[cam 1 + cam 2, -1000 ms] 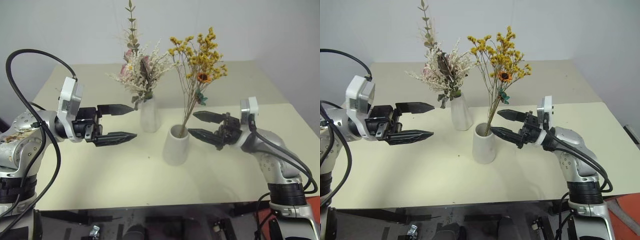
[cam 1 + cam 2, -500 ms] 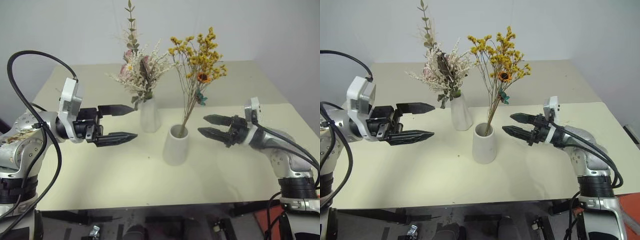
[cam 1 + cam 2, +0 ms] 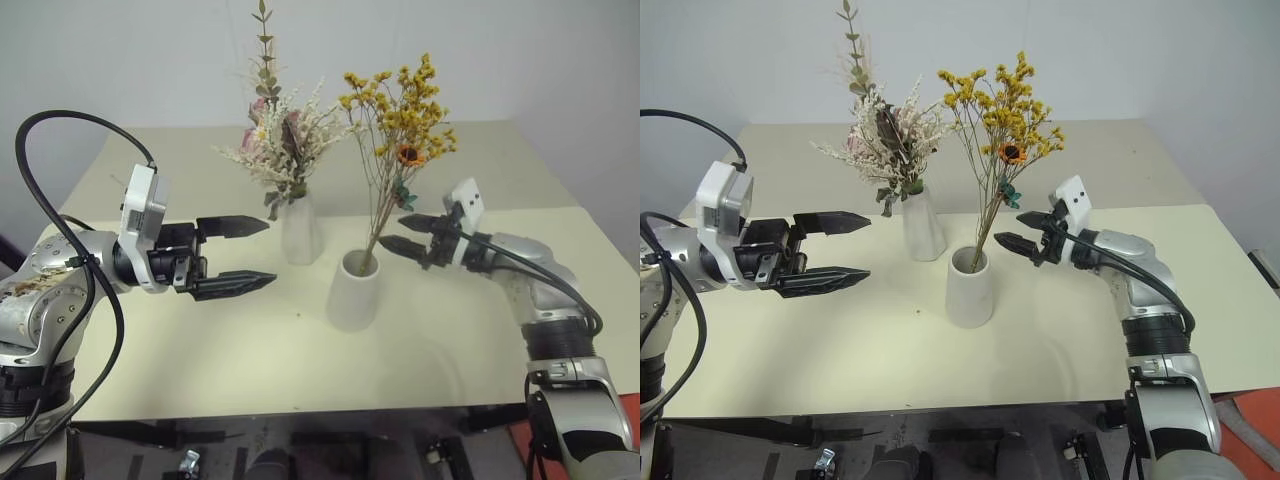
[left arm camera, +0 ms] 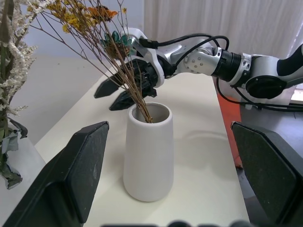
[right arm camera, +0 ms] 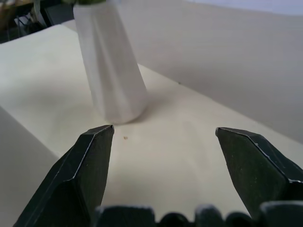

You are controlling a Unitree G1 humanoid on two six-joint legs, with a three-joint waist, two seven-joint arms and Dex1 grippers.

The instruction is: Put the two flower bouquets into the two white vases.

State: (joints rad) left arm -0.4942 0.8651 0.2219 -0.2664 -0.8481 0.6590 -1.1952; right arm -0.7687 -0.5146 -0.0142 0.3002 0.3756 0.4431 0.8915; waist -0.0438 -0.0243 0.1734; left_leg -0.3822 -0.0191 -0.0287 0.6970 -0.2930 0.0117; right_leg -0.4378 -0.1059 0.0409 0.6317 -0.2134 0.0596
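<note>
While the head views showed both bouquets standing in the vases, the right wrist view caught the slim vase (image 5: 111, 61) beyond its spread fingers (image 5: 90, 175); between the left's wide fingers (image 4: 71, 179) stood the wide vase (image 4: 147, 151).

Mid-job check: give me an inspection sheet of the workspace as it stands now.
Surface: cream table, small dark speck between the vases.
Job's things: cream-white bouquet stands in the slim vase; yellow-orange bouquet stands in the wide vase, stems leaning against the rim.
Clutter: nothing seen.
Grippers: left gripper open, empty, left of the vases; right gripper open, empty, beside the yellow stems.
Cables: black cable loops over the left arm; another along the right forearm.
Surroundings: plain pale wall behind.
</note>
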